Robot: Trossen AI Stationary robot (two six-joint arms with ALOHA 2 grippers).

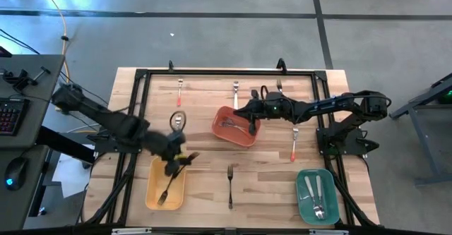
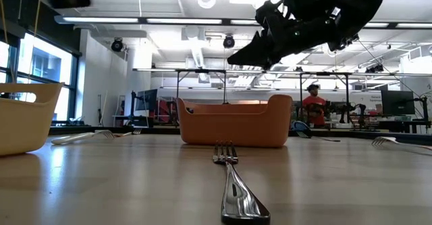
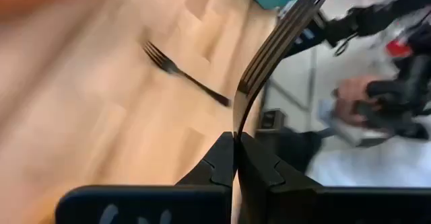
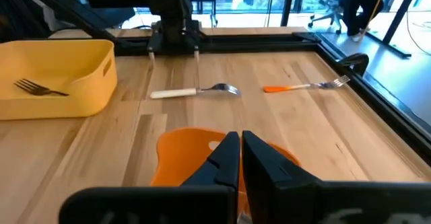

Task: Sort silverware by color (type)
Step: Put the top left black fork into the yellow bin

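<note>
The left gripper (image 1: 171, 166) hangs over the yellow bin (image 1: 164, 185) at about seven o'clock on the table (image 1: 205, 185), its fingers pinching a dark fork (image 3: 273, 46) by the handle. The right gripper (image 1: 244, 112) is above the red bin (image 1: 235, 125) near the centre, fingers pressed together and holding nothing. The green bin (image 1: 316, 196) stands at five o'clock with pale utensils (image 1: 314, 193) inside. One dark fork (image 1: 230, 182) lies at six o'clock, and a red-handled fork (image 1: 294, 145) lies at three o'clock. More silverware lies toward twelve o'clock.
</note>
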